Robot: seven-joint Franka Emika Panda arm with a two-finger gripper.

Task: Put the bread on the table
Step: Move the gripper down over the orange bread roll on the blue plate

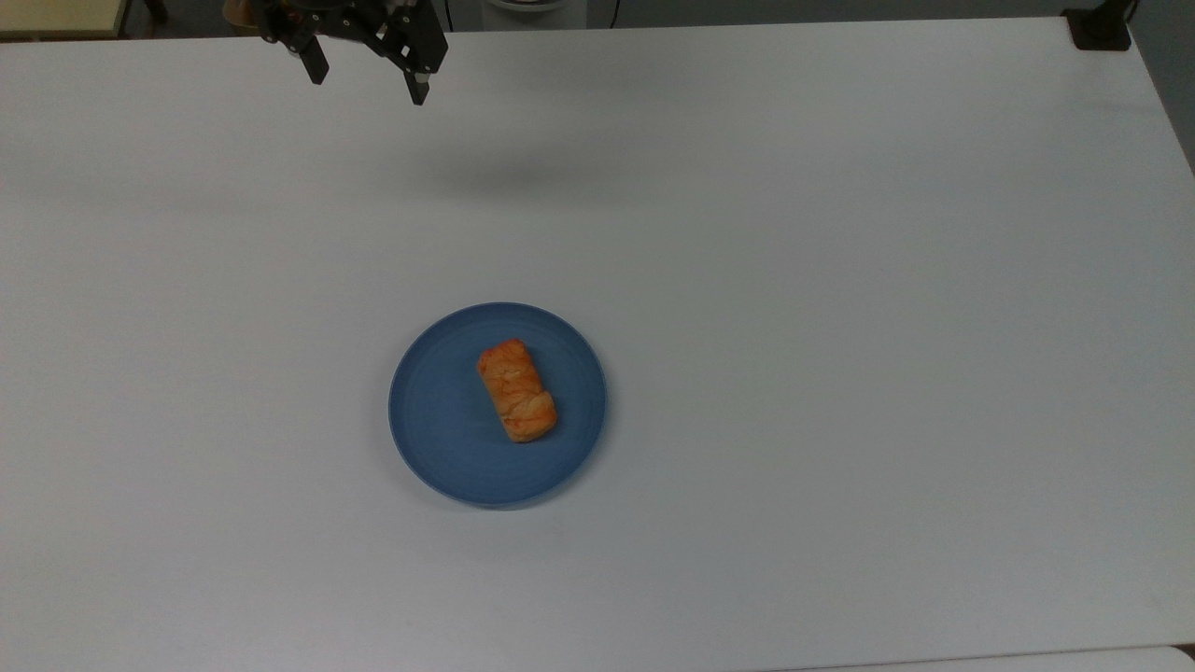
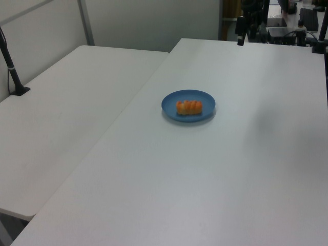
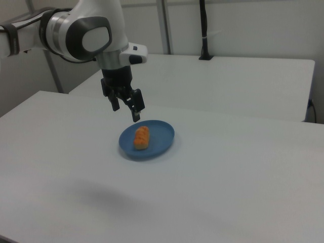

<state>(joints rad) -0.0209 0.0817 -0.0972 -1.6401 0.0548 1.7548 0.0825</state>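
Nearest to us lies the bare front stretch of the white worktop (image 1: 840, 327), broad and uncluttered from its near edge up to the plate. We see wide free surface on every side of the plate, and in the left view a second white table (image 2: 66, 113) butts along the worktop's left edge. In the right view that second table sits behind, with a black post (image 3: 203, 30) rising from its far side.

Next in size comes the white arm (image 3: 81, 30), reaching in from the right view's left and hanging above the worktop. Below it, the round blue plate (image 1: 439, 439) rests flat, well away from all worktop edges.

The black pincer (image 1: 369, 79) hovers above the surface, near the far edge in the top view, with its fingers spread apart and nothing between them. It is well apart from the plate.

The bread (image 1: 517, 389) lies on the plate, slightly toward the top view's right of centre, inside the rim.
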